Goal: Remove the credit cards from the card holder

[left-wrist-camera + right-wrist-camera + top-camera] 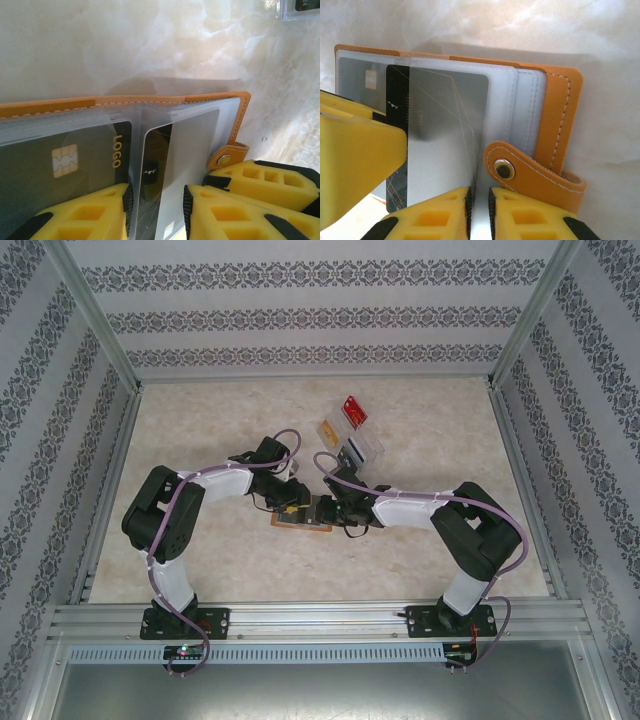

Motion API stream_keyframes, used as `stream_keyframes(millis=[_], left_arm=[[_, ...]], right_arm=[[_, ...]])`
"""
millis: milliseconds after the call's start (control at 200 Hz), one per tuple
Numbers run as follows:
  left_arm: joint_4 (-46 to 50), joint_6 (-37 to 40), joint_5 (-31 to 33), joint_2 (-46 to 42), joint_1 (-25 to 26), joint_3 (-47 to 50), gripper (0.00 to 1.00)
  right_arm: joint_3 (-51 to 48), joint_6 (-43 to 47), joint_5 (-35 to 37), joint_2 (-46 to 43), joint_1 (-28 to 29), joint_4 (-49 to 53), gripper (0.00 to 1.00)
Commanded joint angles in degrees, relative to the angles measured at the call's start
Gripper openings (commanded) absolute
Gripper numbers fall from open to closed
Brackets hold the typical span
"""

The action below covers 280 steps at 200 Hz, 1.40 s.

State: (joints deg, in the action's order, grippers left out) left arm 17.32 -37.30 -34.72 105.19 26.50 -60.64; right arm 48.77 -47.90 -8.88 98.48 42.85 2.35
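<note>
Card holder (560, 115) lies open mid-tabletop (200, 440), dark credit cards (65, 160) in its see-through pockets; a clear tray (365, 447) at one o'clock of it holds more cards. Left pincer (157, 200), reaching in from nine o'clock, stands apart astride a raised pocket page (447, 165). Right pincer (480, 200), reaching in from three o'clock, is partly open astride that page's edge.

The gold word "LOGO" runs sideways on the dark credit card (60, 165) in the card holder (50, 106), beside its chip, just above the left claw (157, 212).
</note>
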Motion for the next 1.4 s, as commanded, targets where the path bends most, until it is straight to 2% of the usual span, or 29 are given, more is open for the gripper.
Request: stream_keyframes(millis=[0, 215, 465, 709, 834, 1009, 1184, 1284, 1394], left_arm=[[0.5, 1.9, -1.5, 0.0, -0.4, -0.4, 0.33], [2.8, 2.7, 1.7, -1.8, -0.6, -0.7, 0.22], [3.7, 3.4, 2.4, -3.4, -1.3, 0.2, 0.12], [7.2, 6.4, 3.9, -4.7, -2.3, -0.3, 0.08], [8.8, 7.6, 4.4, -5.6, -3.2, -0.7, 0.00], [11.7, 10.1, 6.0, -8.6, -4.6, -0.9, 0.00], [13.4, 11.4, 6.6, -15.0, -7.4, -1.0, 0.00], [11.5, 10.1, 4.8, -18.9, -8.3, -0.8, 0.00], [7.3, 7.0, 1.2, -22.2, -8.5, 0.0, 0.00]], right_arm=[[0.4, -0.9, 0.4, 2.1, -0.5, 1.7, 0.20], [0.3, -0.8, 1.0, 1.9, -0.5, 2.3, 0.20], [0.2, -1.0, 1.6, 2.2, -0.5, 3.1, 0.20], [-0.1, -1.1, 2.0, 2.1, -0.7, 3.6, 0.20], [-0.4, -0.9, 2.0, 1.6, -0.8, 3.2, 0.20], [-1.5, 0.5, 0.3, -2.1, -1.3, -0.1, 0.23], [-3.4, 4.1, -2.2, -10.7, -2.1, -5.1, 0.38], [-3.4, 4.2, -4.9, -13.4, -3.6, -6.6, 0.54], [-2.5, 3.2, -9.3, -13.9, -5.4, -9.2, 0.67]])
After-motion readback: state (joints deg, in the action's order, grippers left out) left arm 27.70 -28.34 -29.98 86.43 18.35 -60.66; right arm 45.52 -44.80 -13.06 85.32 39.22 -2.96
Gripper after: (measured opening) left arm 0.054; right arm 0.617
